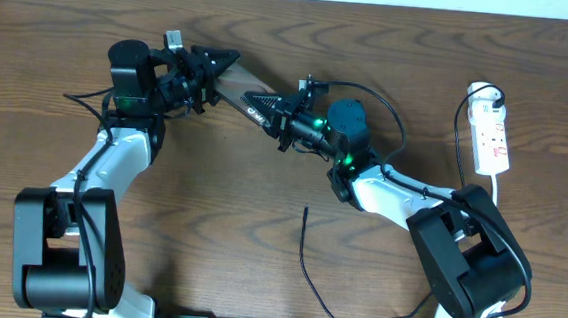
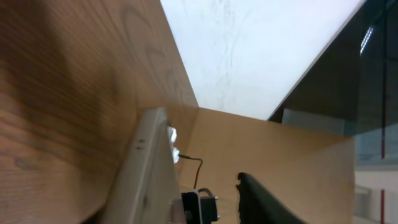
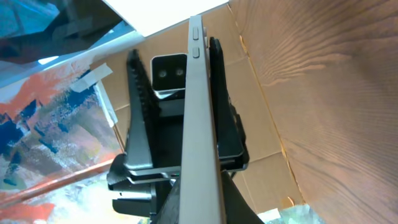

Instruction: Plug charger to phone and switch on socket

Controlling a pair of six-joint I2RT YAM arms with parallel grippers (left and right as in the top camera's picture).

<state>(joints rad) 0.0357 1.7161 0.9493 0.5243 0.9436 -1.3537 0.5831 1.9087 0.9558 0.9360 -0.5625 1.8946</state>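
The phone (image 1: 241, 84) is held roughly flat above the table's back middle, between my two grippers. My right gripper (image 1: 285, 114) is shut on its right end; in the right wrist view its grey edge (image 3: 200, 124) runs up from between my right gripper's (image 3: 202, 208) dark fingers. My left gripper (image 1: 213, 74) straddles the phone's left end, open. One finger (image 3: 221, 93) lies next to the phone and the other finger (image 3: 138, 99) stands clear of it. The charger (image 1: 305, 246) lies loose on the table at front centre. The socket (image 1: 491, 133) lies at far right.
A black cord (image 1: 459, 131) loops beside the socket and a black plug (image 1: 493, 94) sits at its far end. Both arm bases stand at the table's front corners. A white wall (image 2: 249, 50) lies beyond the table's back edge, cardboard beyond its sides.
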